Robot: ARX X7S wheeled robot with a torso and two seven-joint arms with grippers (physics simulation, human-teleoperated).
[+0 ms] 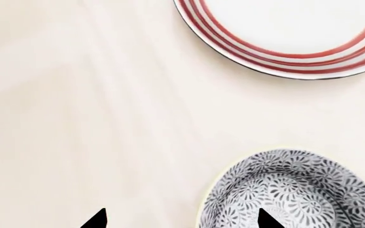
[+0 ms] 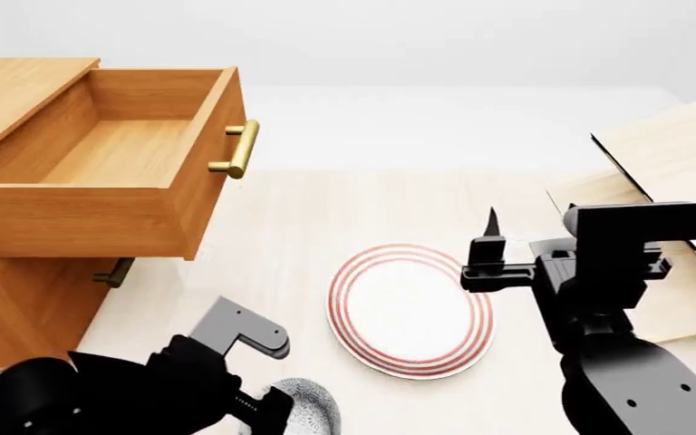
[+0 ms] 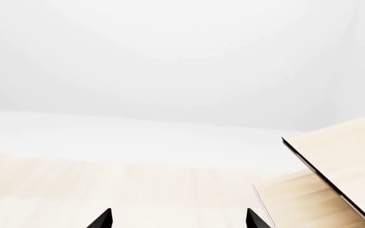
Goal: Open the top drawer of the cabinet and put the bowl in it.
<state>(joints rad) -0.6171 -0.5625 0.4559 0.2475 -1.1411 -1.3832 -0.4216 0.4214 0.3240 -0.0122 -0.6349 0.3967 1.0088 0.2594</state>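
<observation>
Top drawer [image 2: 106,181] pulled fully out of the cabinet [image 2: 10,308] at far left, long axis running left-right, brass handle [image 2: 239,149] facing right. Bowl [image 1: 296,190] upright on the pale surface [image 1: 93,118], near side, left of the red-ringed plate [image 2: 409,308] and apart from it. Left gripper [image 1: 182,219] fingers wide, one tip over the bowl, holding nothing. Right gripper [image 3: 179,219] fingers wide, empty, raised right of the plate.

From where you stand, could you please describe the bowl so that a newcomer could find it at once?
Start at the big wooden cabinet with its top drawer pulled open, then look down to the pale floor in front of it, where a flat plate with red rings lies. The bowl sits near that plate, by the left tool; it is smaller, deep, and covered in a fine grey speckled pattern.
</observation>
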